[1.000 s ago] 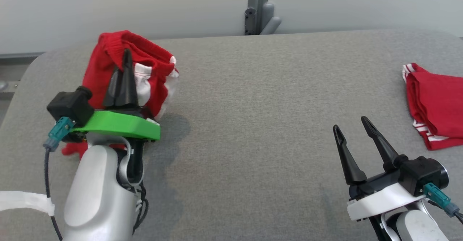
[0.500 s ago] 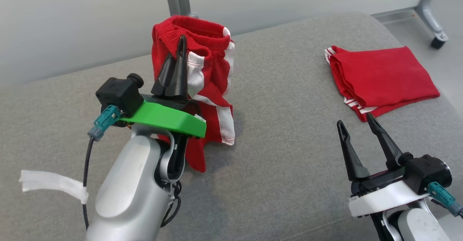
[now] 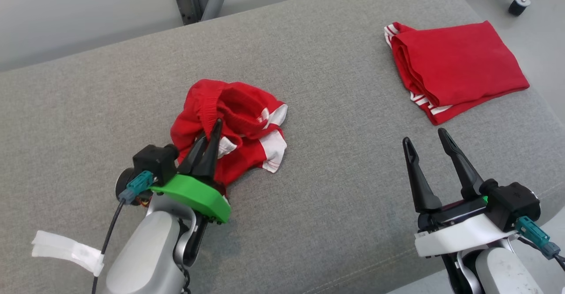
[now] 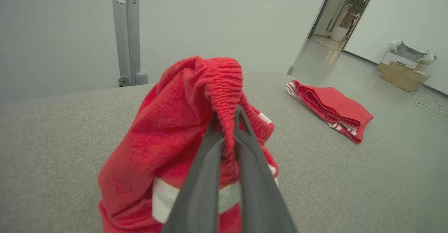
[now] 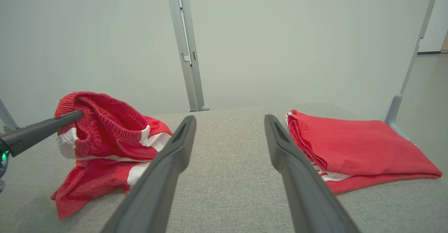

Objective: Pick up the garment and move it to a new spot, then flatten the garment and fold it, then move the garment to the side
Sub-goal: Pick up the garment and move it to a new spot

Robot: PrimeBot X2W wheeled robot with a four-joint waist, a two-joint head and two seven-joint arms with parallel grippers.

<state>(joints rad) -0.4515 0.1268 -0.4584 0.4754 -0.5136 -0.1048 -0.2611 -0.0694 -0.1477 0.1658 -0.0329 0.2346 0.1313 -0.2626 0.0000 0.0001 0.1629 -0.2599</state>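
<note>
Since the garment [image 3: 247, 108] looks limp, grip its waistband [image 4: 224, 86], as the clamped left gripper [image 3: 216, 127] does; right gripper [image 3: 423, 136] gapes.

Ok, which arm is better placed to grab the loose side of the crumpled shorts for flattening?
Right. The right gripper is open and empty, beside the shorts on the table. The left gripper is busy, shut on their waistband.

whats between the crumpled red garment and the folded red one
Only bare grey surface lies between the crumpled garment and the folded garment, plain in the head view.
</note>
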